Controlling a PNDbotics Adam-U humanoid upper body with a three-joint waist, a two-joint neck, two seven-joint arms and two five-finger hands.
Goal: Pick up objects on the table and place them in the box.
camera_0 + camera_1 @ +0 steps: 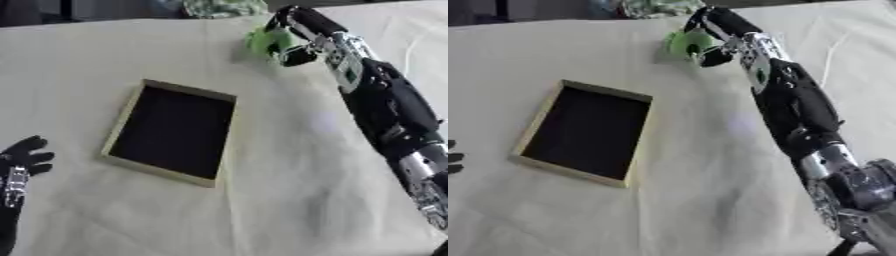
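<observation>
Right hand (293, 35) stretched to upper right of frame, fingers curled round green object (262, 41) at far side of table (289, 200). Object off cloth or just touching, cannot tell. Box (122, 125) sits centre-left, dark inside, wooden rim. Left hand (24, 155) idle at lower left edge, fingers relaxed, spread, holding nothing.

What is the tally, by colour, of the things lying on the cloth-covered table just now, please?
Green object, in the right hand fingers at the far edge: 1
Dark-lined box with pale wooden rim: 1
Total: 2
</observation>
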